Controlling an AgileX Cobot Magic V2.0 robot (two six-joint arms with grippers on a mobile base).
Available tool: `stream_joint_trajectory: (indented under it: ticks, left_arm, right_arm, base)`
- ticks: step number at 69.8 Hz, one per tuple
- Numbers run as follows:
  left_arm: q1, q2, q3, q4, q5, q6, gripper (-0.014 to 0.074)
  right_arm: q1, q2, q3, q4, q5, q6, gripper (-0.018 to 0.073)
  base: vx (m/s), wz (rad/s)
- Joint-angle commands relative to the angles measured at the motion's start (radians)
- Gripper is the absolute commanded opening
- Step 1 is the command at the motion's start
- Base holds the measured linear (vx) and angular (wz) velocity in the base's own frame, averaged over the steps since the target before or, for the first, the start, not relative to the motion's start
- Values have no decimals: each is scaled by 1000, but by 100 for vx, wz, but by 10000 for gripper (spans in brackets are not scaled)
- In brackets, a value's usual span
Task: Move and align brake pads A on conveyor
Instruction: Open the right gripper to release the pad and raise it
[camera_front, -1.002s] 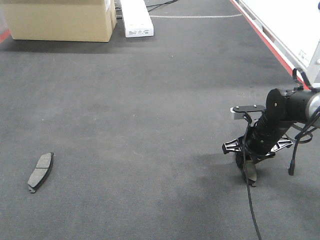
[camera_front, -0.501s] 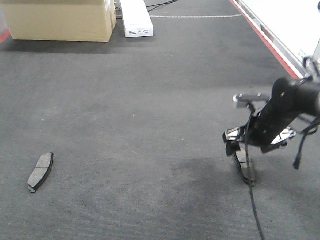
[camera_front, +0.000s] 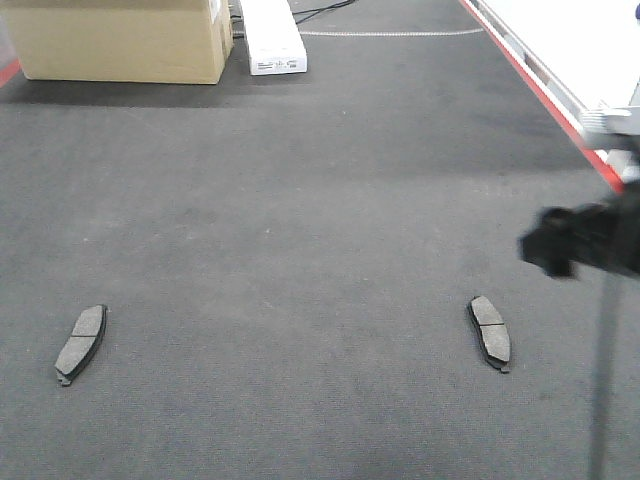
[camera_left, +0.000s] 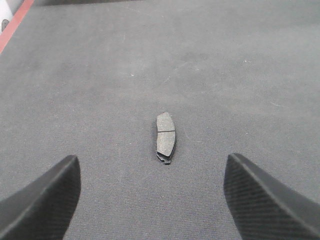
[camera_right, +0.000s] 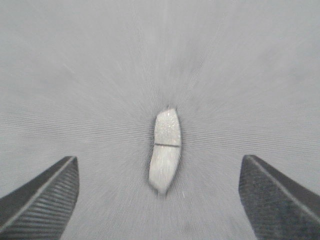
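Observation:
Two brake pads A lie flat on the dark conveyor belt (camera_front: 300, 200). One pad (camera_front: 80, 343) is at the near left, the other (camera_front: 490, 332) at the near right. My left gripper (camera_left: 152, 200) is open above the belt, and the left pad (camera_left: 166, 136) lies ahead of it, apart from both fingers. My right gripper (camera_right: 160, 200) is open too and holds nothing. The right pad (camera_right: 166, 150) lies below and ahead of it, blurred by motion. In the front view the right arm (camera_front: 585, 240) is a dark blur up and to the right of that pad.
A cardboard box (camera_front: 120, 40) and a long white box (camera_front: 272, 35) stand at the belt's far end. The red frame edge (camera_front: 540, 90) runs along the right side, with a white surface beyond it. Another red edge (camera_left: 15, 25) shows at the left.
My right gripper let go of the right pad, which now lies flat on the belt. The right arm has since lifted and pulled away to the right. The left pad has not moved.

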Motion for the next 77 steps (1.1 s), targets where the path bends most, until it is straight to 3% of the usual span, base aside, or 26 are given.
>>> stream_joint_trajectory:
  ticks: [1,20,30,42,64,77]
  left_arm:
    - [-2,10,-24,4,-67,2,548]
    - [-2,10,-24,4,-67,2,548]
    - [-2,10,-24,4,-67,2,548]
    - [-2,10,-24,4,-67,2,548]
    - [-2,10,-24,4,-67,2,548]
    - [-2,10,-24,4,-67,2,548]
  right_arm:
    - [-5,-202,87,-10,-108,1,596]
    - [-5,-740,374,-15,-267,1,591]
    - [-5,-925,438,-13,-186,9,589]
    - [-5,-942,441,-13,-37,48,589]
    - [-5,-920,441,22,-140,49,589]
    - [-5,-920,441,20,-117,49,589]
  base:
    - [0,0]
    - [0,0]
    - [0,0]
    - [0,0]
    - [0,0]
    - [0,0]
